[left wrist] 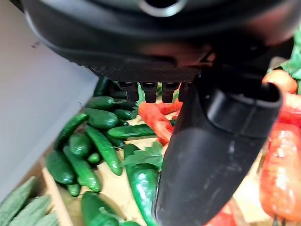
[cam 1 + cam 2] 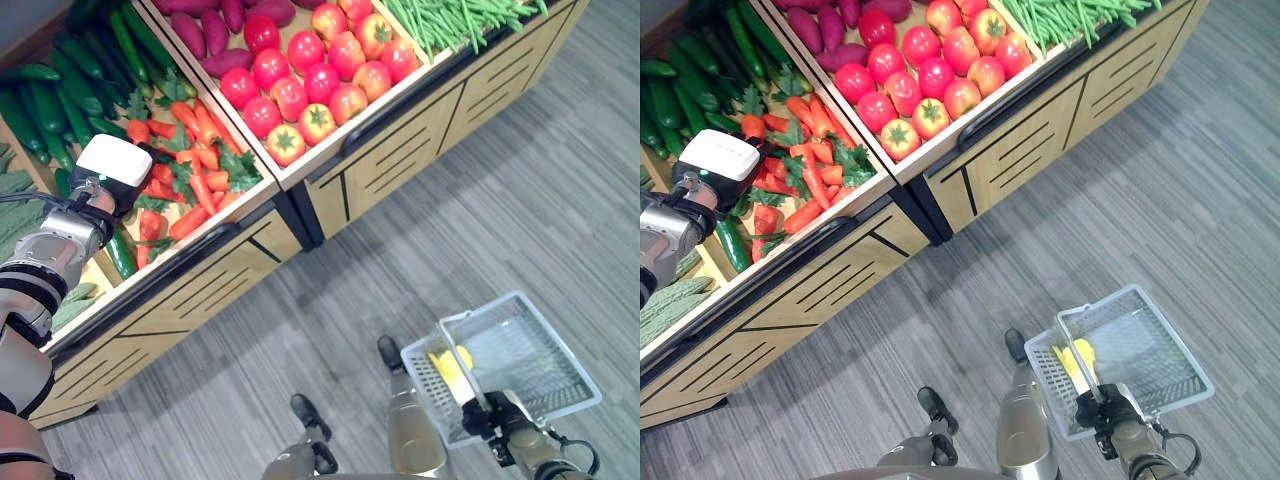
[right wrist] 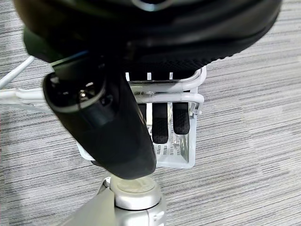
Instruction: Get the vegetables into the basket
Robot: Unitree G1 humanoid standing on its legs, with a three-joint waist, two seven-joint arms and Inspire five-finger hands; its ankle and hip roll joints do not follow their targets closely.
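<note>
Right hand (image 2: 1108,412) curled round the handle of the white wire basket (image 2: 545,385), corn cob (image 2: 448,368) inside; left hand (image 2: 112,172) over the carrots (image 2: 195,165), open and empty.

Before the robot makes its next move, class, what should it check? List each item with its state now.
1. Basket held: ok, right hand curled on its handle.
2. Basket has room: ok, one yellow item inside.
3. Left hand at the produce: ok, over the carrots.
4. Left hand's fingers: wide open.
5. Left hand holding a vegetable: no.
6. Cucumbers close by: ok.
</note>
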